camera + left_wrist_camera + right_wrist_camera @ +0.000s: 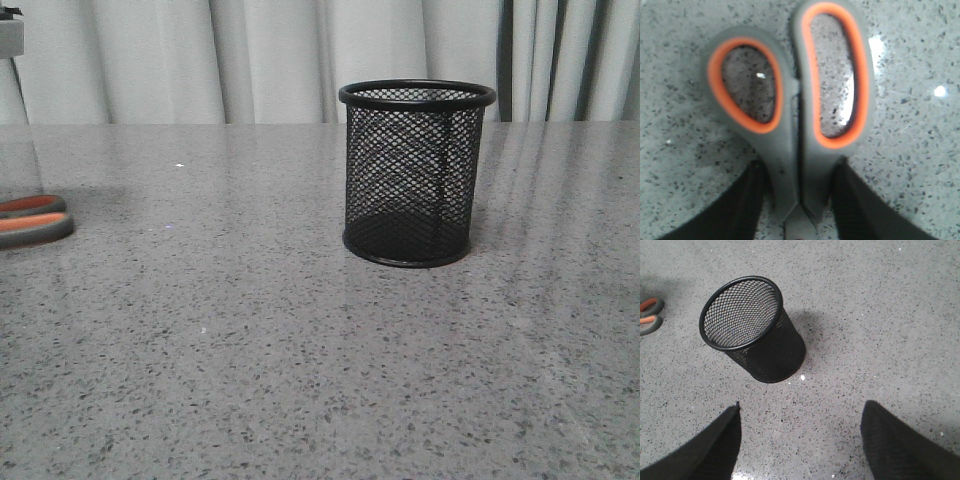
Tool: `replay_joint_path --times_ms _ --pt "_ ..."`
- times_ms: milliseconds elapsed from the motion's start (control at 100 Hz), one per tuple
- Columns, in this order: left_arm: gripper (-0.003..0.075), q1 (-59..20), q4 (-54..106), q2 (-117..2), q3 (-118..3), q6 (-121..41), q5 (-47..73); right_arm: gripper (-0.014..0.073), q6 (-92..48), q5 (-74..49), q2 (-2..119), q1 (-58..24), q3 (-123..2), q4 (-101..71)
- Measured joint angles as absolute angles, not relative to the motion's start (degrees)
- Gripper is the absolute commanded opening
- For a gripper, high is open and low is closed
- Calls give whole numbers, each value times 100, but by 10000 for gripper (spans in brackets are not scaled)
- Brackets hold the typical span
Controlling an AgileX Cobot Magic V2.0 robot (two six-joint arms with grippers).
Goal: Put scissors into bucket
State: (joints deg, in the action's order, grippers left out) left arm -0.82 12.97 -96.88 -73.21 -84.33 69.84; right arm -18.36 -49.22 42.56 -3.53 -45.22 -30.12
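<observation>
The scissors (795, 130), grey handles lined in orange, fill the left wrist view. My left gripper (799, 172) is closing on their neck just below the handle loops, one dark finger (747, 200) on each side; the blades are hidden. In the front view only the handles (32, 220) show, low at the table's far left edge, and the gripper is out of frame. The bucket (416, 172), a black wire-mesh cup, stands upright and empty right of centre. It also shows in the right wrist view (752, 330). My right gripper (800, 412) is open and empty above the table beside it.
The grey speckled tabletop (250, 350) runs under everything. A pale curtain (250, 50) hangs behind the far edge. The scissors' handles also show at the edge of the right wrist view (650, 316).
</observation>
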Motion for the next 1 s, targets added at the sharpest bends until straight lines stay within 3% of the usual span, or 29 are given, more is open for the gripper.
replay_joint_path --times_ms 110,530,1000 --pt "-22 -82 1297 -9692 -7331 -8253 6984 458 -1836 -4922 4256 -353 -4522 -3012" --pt "-21 -430 1127 -9138 -7681 -7842 6981 458 -1836 -4922 4256 -353 -4522 -3254" --pt "-21 -2686 305 -7438 -8541 -5954 7205 456 -3753 -5008 4325 -353 -4522 -6830"
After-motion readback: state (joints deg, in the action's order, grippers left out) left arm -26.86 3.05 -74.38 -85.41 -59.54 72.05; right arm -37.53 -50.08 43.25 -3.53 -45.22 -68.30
